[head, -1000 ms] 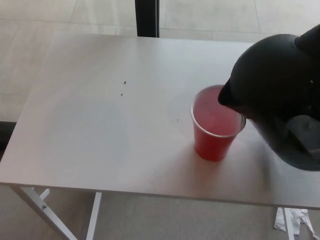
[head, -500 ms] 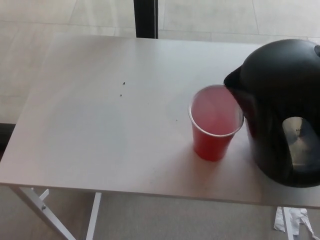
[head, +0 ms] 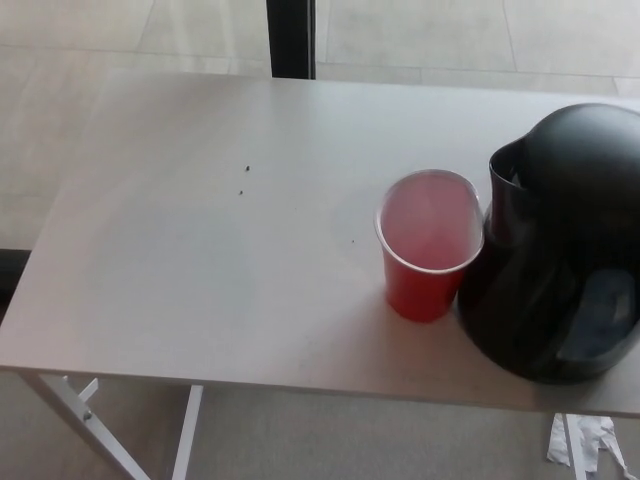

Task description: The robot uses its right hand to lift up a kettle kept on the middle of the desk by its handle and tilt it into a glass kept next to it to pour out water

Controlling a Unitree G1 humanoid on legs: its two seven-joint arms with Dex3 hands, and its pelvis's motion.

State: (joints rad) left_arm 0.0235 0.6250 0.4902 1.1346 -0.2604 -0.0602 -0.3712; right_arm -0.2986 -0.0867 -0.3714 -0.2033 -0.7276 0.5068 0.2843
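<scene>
Two things sit close together toward the right end of the tabletop [head: 200, 260]: a red cup [head: 428, 245] and, just to its right, a black kettle [head: 555, 250] whose body runs up to the picture's right side. The kettle appears upright with its base down near the front edge, its spout beside the cup's rim; whether the two actually touch cannot be made out, though no gap shows between them. That closeness is the main risk — a nudge of the kettle toward the cup would likely push or tip it, and a light plastic cup holding liquid could go over easily and spill across the tabletop. The cup looks to hold pale liquid, though the level is hard to read, so any further pour risks overfilling it. The kettle also stands near the front right corner of the tabletop, so a careless release or a bump outward could send it off the edge. As for the hands, neither the right nor the left shows anywhere in the head view — no finger, palm or forearm — so how wide the right hand is, and whether it holds the kettle's handle, cannot be told; the handle itself is out of sight too.
</scene>
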